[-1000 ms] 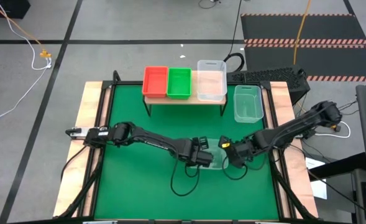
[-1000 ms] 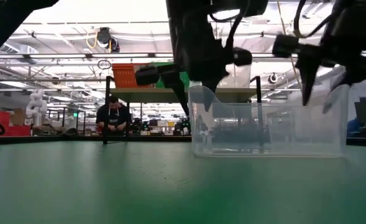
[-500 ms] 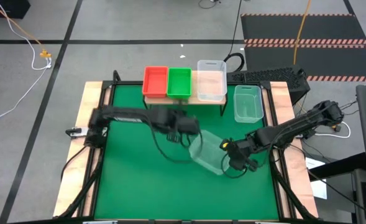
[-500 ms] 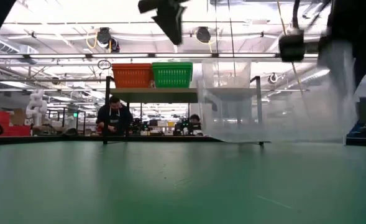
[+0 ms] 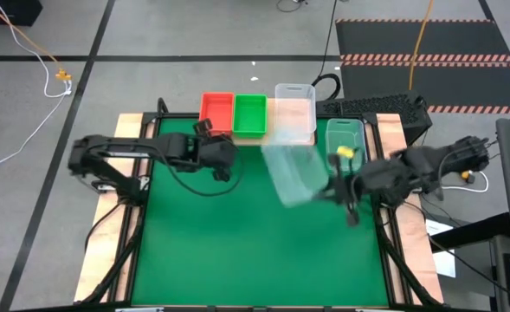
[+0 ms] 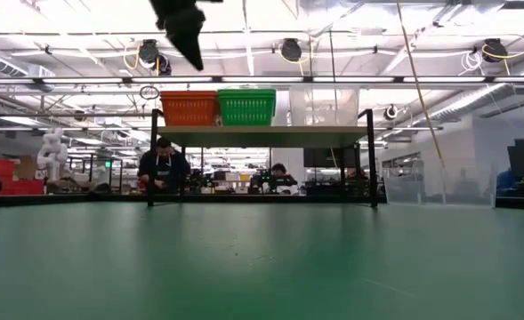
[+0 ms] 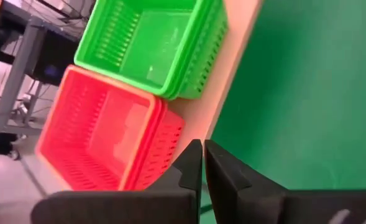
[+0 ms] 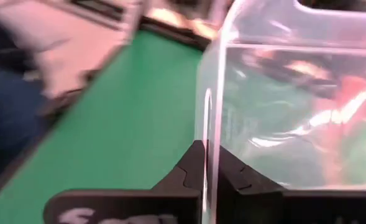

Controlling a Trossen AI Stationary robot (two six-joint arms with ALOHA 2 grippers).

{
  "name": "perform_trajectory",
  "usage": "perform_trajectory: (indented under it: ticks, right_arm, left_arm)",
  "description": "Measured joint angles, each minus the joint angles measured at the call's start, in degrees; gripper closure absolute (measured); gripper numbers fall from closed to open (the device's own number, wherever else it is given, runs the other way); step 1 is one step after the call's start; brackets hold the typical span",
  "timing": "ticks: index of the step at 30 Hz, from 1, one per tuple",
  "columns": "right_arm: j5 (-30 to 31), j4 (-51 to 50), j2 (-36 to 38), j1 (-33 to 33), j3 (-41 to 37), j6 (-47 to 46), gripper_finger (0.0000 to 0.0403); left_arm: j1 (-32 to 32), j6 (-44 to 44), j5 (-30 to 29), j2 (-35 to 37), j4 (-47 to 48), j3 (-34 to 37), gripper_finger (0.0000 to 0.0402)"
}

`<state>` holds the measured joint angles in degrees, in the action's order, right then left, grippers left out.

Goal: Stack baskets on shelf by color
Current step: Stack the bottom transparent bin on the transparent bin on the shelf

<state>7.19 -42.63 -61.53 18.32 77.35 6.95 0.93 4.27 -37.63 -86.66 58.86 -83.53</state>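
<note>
Pinching one thin wall of the clear translucent plastic basket [image 5: 293, 173], the right gripper [image 8: 205, 163] holds it near the light-wood shelf [image 5: 270, 136]; light, slippery, slightly flexible, so rim grip suits. Left gripper [image 7: 203, 163] is closed, empty.

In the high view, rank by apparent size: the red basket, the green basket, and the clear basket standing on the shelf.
1. Clear basket on the shelf: largest.
2. and 3. Red basket and green basket: these look about alike, so I won't rank them.
</note>
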Motion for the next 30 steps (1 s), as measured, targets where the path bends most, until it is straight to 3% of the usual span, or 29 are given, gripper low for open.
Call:
perform_trajectory:
  ticks: [5,9,12,16,23,30]
  right_arm:
    - [7.66,-5.22,-6.02,-7.45,10.94,4.57,0.0402]
    - [10.82,-7.15,-12.76,-16.06,18.12,10.63,0.0402]
    - [10.72,-9.15,-17.17,-23.82,22.81,12.23,0.0403]
    - [7.78,-13.77,-21.63,-34.12,26.7,12.6,0.0403]
    - [-1.35,-21.47,-25.8,-44.16,27.56,12.36,0.0403]
    - [-1.66,-22.74,-25.93,-44.95,25.46,14.12,0.0403]
  left_arm:
    - [3.16,-1.22,0.7,5.79,-18.04,15.47,0.0375]
    - [5.04,-3.67,6.56,5.68,-29.97,22.94,0.0377]
    - [5.29,-6.29,11.08,4.23,-39.12,26.4,0.0375]
    - [4.56,-9.25,12.61,3.25,-48.46,29.17,0.0374]
    - [2.68,-11.88,13.27,3.31,-51.69,29.75,0.0378]
    - [2.51,-12.08,13.38,3.31,-51.46,29.73,0.0378]
